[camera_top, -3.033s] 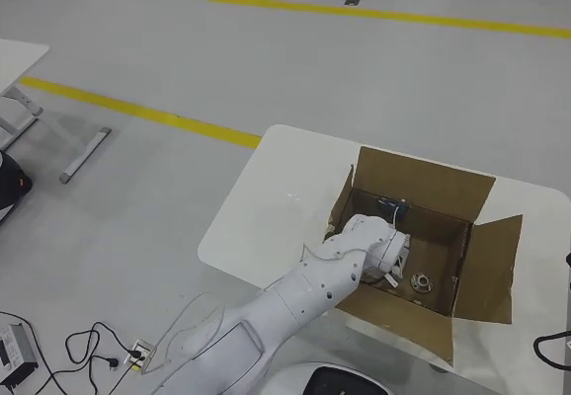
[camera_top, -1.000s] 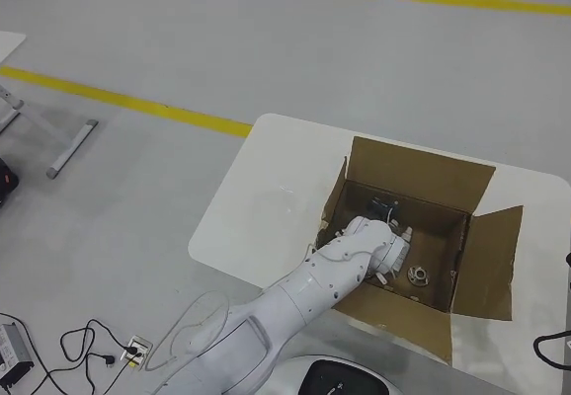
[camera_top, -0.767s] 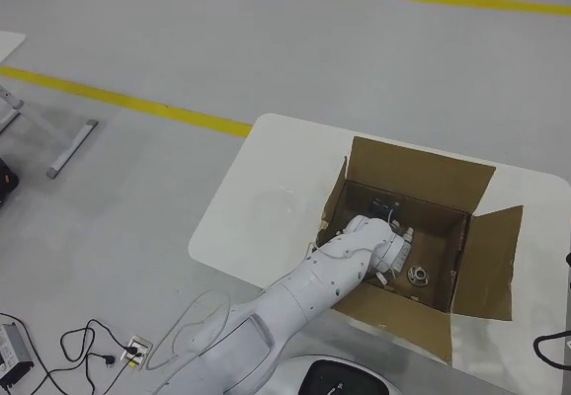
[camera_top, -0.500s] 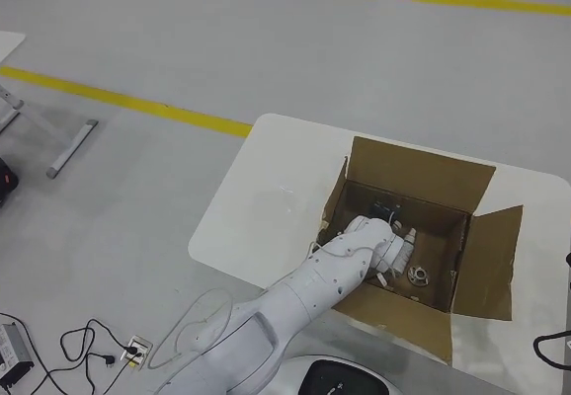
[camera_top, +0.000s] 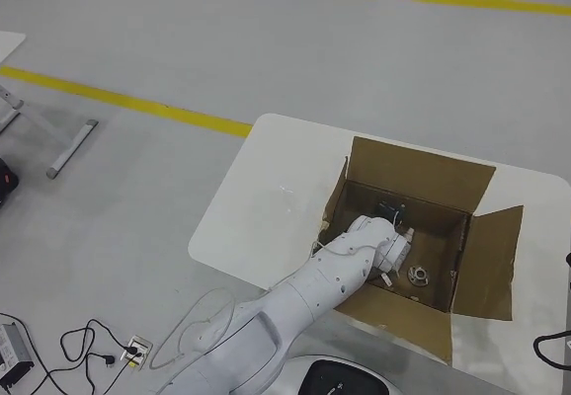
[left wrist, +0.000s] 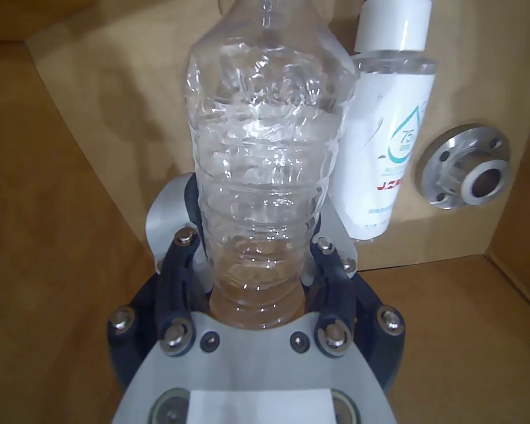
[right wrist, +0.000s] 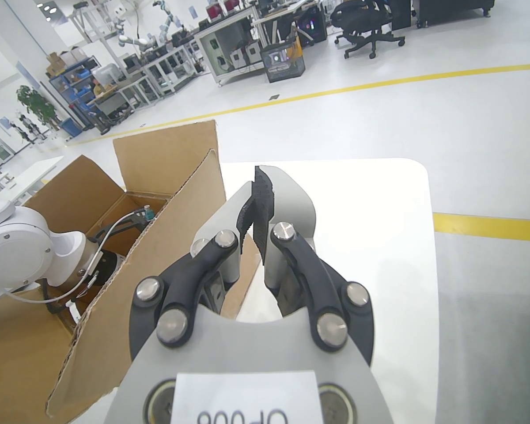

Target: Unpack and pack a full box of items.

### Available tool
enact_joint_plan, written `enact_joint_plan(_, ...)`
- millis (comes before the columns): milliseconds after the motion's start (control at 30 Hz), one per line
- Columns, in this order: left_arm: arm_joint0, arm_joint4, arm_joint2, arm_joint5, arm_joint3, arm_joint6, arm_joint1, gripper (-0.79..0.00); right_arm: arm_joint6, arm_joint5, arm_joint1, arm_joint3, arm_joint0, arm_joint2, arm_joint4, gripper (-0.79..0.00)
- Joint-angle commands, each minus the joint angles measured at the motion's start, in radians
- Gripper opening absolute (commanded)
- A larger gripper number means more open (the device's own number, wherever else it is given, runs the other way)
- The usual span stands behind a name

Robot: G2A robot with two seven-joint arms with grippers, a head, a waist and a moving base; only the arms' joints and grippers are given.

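An open cardboard box (camera_top: 426, 178) stands on the white table (camera_top: 266, 197). My left arm reaches down into it, and my left gripper (left wrist: 256, 240) is shut on a clear plastic bottle (left wrist: 265, 134) near its base. Right beside the bottle a white spray bottle (left wrist: 391, 134) lies against the box wall. A round metal flange (left wrist: 466, 172) rests further along, also seen in the box (camera_top: 420, 276) from above. My right gripper (right wrist: 258, 205) is shut and holds nothing, hanging above the table outside the box (right wrist: 168, 205).
The box flaps (camera_top: 493, 267) stand open on all sides. Bare tabletop (right wrist: 357, 231) lies beside the box on the right arm's side. A table edge (camera_top: 221, 232) runs close to the box on the other side.
The left arm's wrist has shifted slightly inside the box over the last second. The box and the flange stay where they were.
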Motion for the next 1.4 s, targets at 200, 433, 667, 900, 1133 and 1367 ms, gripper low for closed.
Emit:
enact_joint_plan(200, 0.018, 0.043, -0.051, 0.014, -0.176, -0.064, 0.022, -0.785, 0.007, -0.027, 0.000, -0.016, -0.002, 0.000, 0.005, 0.000)
enact_joint_plan(433, 0.070, 0.122, -0.099, 0.008, -0.418, -0.172, 0.049, -0.785, 0.108, -0.160, 0.004, -0.041, -0.014, 0.023, 0.190, 0.000)
enact_joint_plan(667, 0.117, 0.173, -0.118, -0.014, -0.610, -0.256, 0.061, -0.785, 0.330, -0.208, 0.015, -0.067, -0.020, 0.038, 0.389, 0.000)
enact_joint_plan(900, 0.132, 0.191, -0.143, -0.016, -0.733, -0.305, 0.064, -0.785, 0.419, -0.187, 0.017, -0.073, -0.017, -0.005, 0.430, 0.000)
enact_joint_plan(1133, 0.135, 0.179, -0.153, -0.014, -0.768, -0.308, 0.063, -0.785, 0.444, -0.157, 0.016, -0.066, -0.012, -0.056, 0.397, -0.003)
enact_joint_plan(1367, 0.135, 0.179, -0.153, -0.014, -0.768, -0.308, 0.063, -0.785, 0.436, -0.112, 0.014, -0.052, -0.002, -0.085, 0.351, -0.416)
